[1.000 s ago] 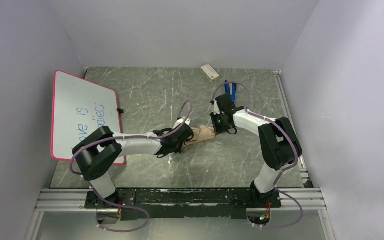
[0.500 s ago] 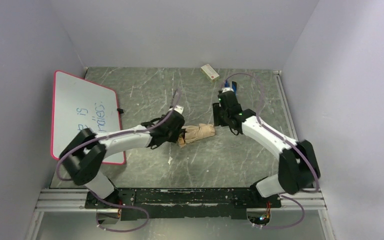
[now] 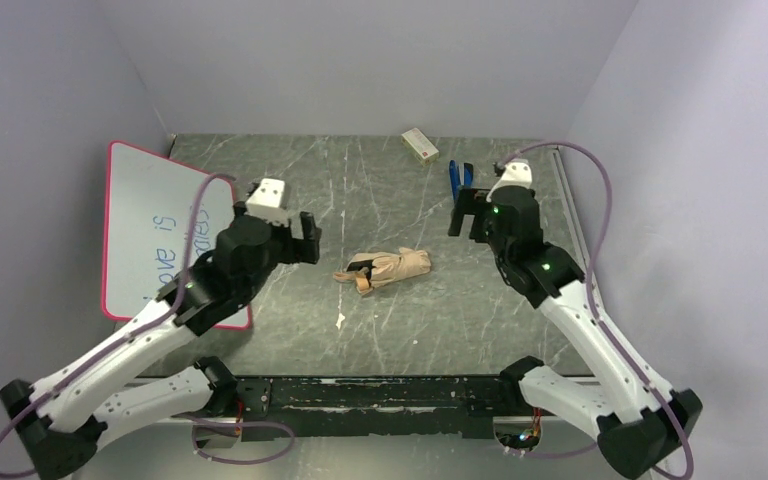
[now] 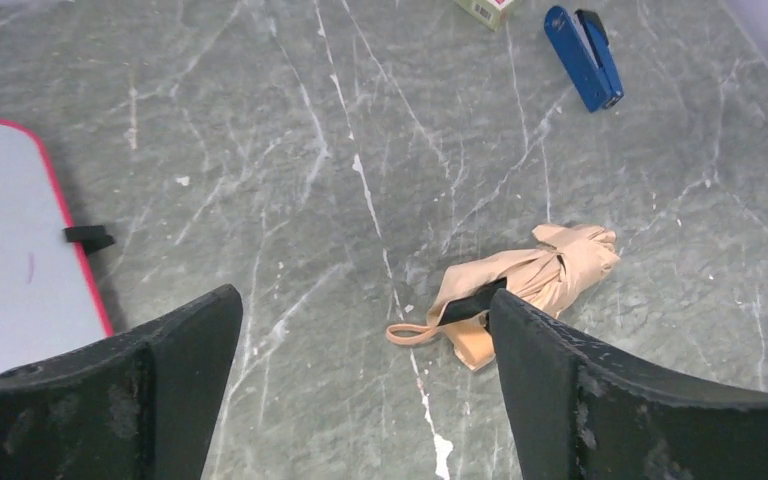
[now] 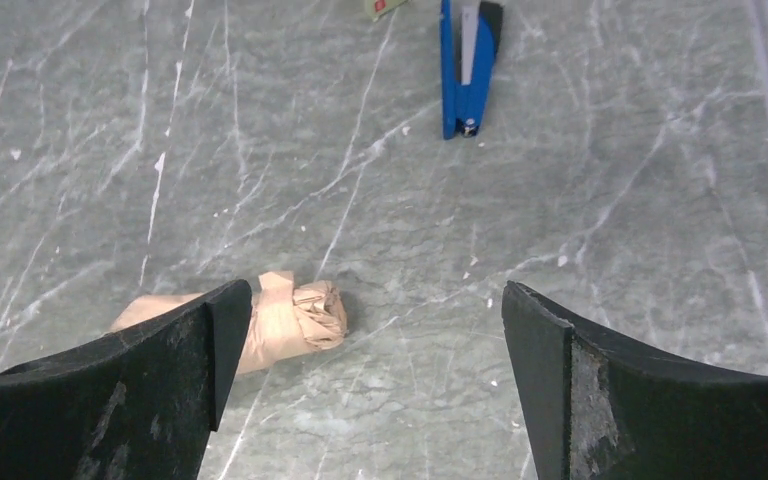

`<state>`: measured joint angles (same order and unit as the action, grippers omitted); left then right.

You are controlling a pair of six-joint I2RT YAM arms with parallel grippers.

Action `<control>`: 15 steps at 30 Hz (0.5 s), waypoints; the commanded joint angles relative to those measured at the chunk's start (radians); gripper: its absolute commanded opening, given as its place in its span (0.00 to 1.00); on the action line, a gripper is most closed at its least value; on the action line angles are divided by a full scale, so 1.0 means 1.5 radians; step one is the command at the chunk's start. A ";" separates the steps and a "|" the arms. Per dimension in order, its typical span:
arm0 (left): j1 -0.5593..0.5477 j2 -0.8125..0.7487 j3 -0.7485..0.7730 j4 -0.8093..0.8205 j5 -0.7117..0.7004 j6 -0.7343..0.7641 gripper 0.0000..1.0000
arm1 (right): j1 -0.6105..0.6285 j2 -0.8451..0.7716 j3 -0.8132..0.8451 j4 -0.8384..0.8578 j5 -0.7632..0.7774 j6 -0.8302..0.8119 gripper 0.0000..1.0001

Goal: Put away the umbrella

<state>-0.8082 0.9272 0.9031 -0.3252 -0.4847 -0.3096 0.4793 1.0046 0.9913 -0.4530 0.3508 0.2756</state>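
Overhead: beige fabric folding umbrella (image 3: 388, 267), collapsed into a bundle, lies at the centre of the grey marbled table (image 3: 440, 320), touched by neither arm. Left jaws at its 9 o'clock and right jaws at its 2 o'clock, both spread wide and empty. Red-rimmed whiteboard (image 3: 155, 225) at the table's 9 o'clock; blue stapler (image 3: 457, 178) and small white box (image 3: 420, 144) toward 1 o'clock.
Left wrist: umbrella at 3 o'clock, thin strap loop trailing toward 8 o'clock.
Right wrist: umbrella at 8 o'clock, partly behind one finger; stapler at 12 o'clock.
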 commanded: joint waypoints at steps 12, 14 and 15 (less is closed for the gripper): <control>0.005 -0.210 -0.054 -0.154 -0.162 -0.024 0.97 | 0.000 -0.244 -0.133 0.021 0.025 0.041 1.00; 0.005 -0.222 -0.074 -0.154 -0.178 -0.044 0.97 | 0.000 -0.272 -0.167 0.057 0.026 0.078 1.00; 0.005 -0.229 -0.084 -0.153 -0.185 -0.054 0.97 | 0.000 -0.283 -0.180 0.068 0.035 0.096 1.00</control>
<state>-0.8082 0.6155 0.8257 -0.5163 -0.6712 -0.3328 0.4793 0.6376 0.7887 -0.4446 0.3988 0.2970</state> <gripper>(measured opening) 0.968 0.997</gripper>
